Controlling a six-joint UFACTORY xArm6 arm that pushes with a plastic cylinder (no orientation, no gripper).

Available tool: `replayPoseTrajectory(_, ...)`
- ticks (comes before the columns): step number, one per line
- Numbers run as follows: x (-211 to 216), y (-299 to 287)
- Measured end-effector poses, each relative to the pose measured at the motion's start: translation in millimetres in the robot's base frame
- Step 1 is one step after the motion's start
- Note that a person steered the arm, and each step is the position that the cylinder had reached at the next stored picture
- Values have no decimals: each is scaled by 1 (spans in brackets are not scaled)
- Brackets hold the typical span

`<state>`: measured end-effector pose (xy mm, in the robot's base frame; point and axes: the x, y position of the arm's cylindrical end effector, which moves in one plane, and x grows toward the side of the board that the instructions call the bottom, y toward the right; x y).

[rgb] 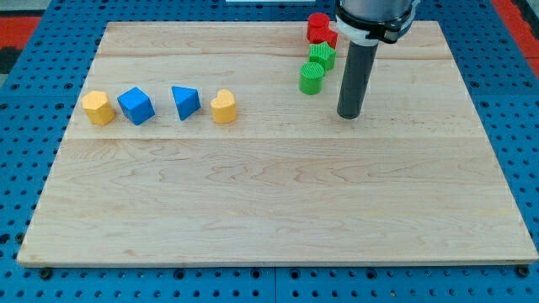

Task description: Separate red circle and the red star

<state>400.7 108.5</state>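
Red is the colour at stake on this wooden board [278, 194]: a red block [320, 28] sits near the board's top edge, partly hidden behind the arm, and whether it is one piece or the circle and star pressed together cannot be told from here. Just below the red block stands a green block [322, 55], and just below and slightly left of that a green cylinder [312, 77], the three forming a short, close column. My tip [350, 115] rests on the board to the right of and below the green cylinder, near it but not touching, and well clear of the red block; the rod holds nothing and has no jaws to open or close. Far to the left of the red block, a row of four lies across the board: a yellow block [98, 108], a blue cube [136, 105], a blue triangle [185, 102] and a yellow heart [223, 107]. The separating push appears not yet begun. The next move likely calls for bringing the tip up beside the red pair and wedging between them without dragging the green block along.
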Motion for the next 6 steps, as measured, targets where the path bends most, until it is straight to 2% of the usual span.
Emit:
replayPoseTrajectory(1,-4,13)
replayPoseTrajectory(2,-12,66)
replayPoseTrajectory(3,-48,65)
replayPoseTrajectory(4,-53,60)
replayPoseTrajectory(5,-79,97)
replayPoseTrajectory(6,-86,90)
